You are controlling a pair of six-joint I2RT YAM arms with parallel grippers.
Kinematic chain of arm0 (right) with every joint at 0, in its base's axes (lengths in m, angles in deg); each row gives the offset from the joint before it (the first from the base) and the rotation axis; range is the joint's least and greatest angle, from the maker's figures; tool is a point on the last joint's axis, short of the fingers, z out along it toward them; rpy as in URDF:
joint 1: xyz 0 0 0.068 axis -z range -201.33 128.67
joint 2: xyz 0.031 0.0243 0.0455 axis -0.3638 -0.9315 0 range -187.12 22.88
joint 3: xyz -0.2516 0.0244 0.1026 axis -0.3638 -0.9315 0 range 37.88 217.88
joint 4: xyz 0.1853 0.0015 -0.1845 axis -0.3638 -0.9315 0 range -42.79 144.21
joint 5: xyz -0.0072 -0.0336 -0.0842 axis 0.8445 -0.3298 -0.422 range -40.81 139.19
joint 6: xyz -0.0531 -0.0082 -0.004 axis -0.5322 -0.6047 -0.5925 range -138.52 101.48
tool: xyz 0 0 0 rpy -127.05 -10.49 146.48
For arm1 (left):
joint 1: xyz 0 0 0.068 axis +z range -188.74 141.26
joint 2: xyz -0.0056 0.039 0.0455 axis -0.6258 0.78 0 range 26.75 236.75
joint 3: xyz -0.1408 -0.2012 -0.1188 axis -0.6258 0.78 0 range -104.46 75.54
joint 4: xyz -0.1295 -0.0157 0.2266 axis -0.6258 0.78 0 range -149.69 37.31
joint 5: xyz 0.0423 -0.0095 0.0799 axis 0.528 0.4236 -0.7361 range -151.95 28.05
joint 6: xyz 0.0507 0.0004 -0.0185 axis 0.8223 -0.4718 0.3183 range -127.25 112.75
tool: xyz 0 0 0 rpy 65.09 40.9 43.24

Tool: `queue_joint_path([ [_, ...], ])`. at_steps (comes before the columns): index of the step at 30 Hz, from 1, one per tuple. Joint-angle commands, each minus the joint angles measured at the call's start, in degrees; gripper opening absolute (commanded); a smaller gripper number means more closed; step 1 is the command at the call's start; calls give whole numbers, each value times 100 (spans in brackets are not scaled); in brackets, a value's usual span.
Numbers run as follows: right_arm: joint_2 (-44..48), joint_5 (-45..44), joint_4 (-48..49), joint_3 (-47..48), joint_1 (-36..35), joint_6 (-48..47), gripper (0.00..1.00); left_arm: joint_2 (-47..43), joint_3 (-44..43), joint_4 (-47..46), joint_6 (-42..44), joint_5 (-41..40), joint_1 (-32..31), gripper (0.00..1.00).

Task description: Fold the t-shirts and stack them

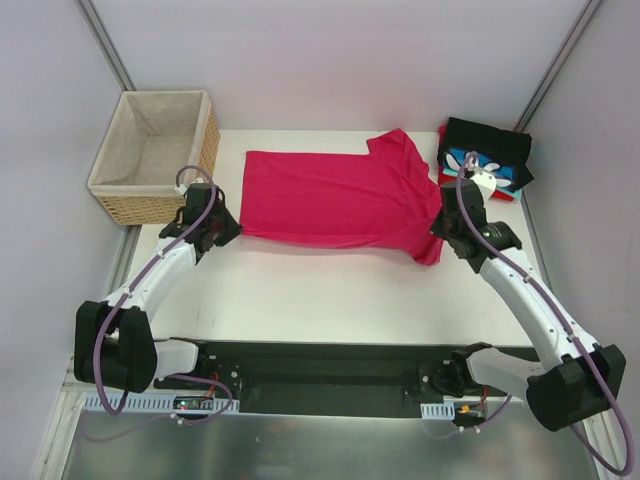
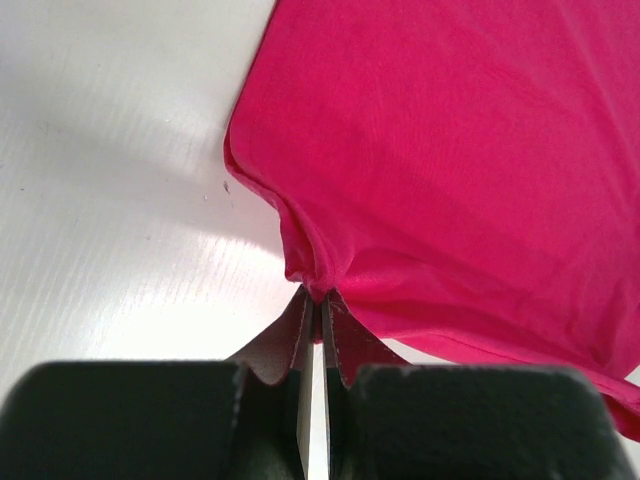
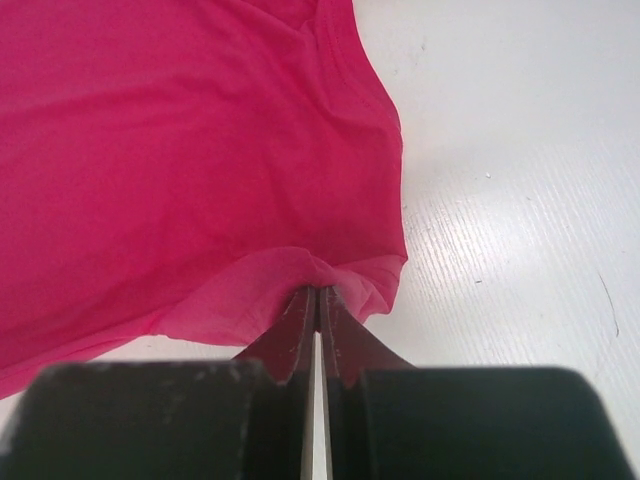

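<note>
Folding of the magenta t-shirt (image 1: 330,200) was the step in hand. The garment lay spread flat across the middle of the tabletop (image 1: 320,295), hem at the left, collar and sleeves at the right. The left tool (image 2: 318,300) was pressed together on the near hem corner, and the cloth gathered into a small pucker at its tips. The right tool (image 3: 318,296) was likewise closed, pinching the near edge at the sleeve end. Both pinch points lay on the near long edge, raised off the tabletop. The folded t-shirts (image 1: 487,160), black over a blue printed one with red showing at the side, sat stacked at the far right corner, near the upper sleeve. The wicker basket (image 1: 150,207) stood at the far left corner.

By judgement, the next move called for keeping both held corners raised and carrying the near edge over toward the far edge. The cloth would need to stay taut between the tools so that the fold line ran straight. An uneven lift would likely skew the fold.
</note>
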Motion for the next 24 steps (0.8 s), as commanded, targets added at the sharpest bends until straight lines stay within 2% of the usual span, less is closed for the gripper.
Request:
queue_joint_path([
  [1, -241, 66, 99, 333, 80, -108, 1, 159, -234, 27, 163, -76, 56, 0],
  [16, -1383, 541, 407, 1001, 537, -293, 1, 995, -955, 71, 322, -305, 108, 0],
  [24, -963, 867, 372, 817, 406, -258, 1, 785, -956, 115, 295, -155, 117, 0],
])
